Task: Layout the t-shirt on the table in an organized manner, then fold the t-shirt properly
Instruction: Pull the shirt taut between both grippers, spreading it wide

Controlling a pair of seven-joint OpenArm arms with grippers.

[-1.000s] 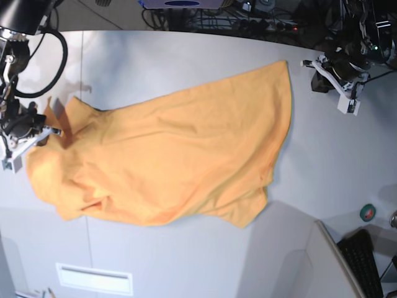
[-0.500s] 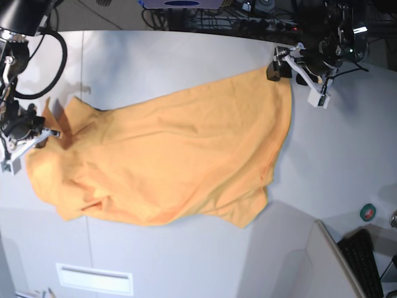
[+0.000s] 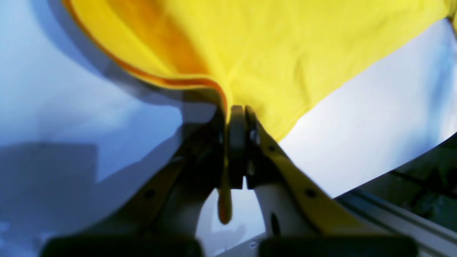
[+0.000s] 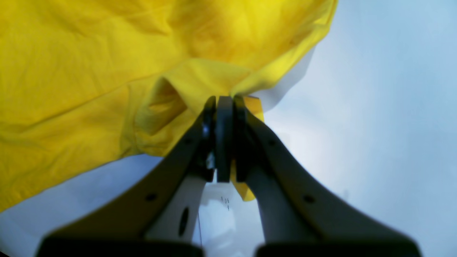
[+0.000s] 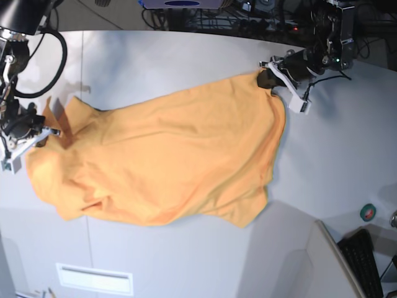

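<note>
The orange-yellow t-shirt (image 5: 167,155) lies crumpled across the white table (image 5: 186,62), plain side up; no lettering shows. My left gripper (image 5: 267,77) is just closing on the shirt's far right corner. In the left wrist view the jaws (image 3: 237,114) are nearly closed, with yellow cloth (image 3: 285,53) between them and a hem hanging below. My right gripper (image 5: 49,131) is shut on the shirt's left edge. In the right wrist view the closed jaws (image 4: 223,103) pinch a bunched fold of the shirt (image 4: 89,89).
A green tape roll (image 5: 368,212) and a black keyboard (image 5: 366,261) sit at the front right, past the table's curved edge. Cables and equipment (image 5: 248,18) line the back. A white label (image 5: 94,279) is at the front left.
My left arm has moved left from off the shirt onto its far right corner, and is just closing on it. The right arm has not moved.
</note>
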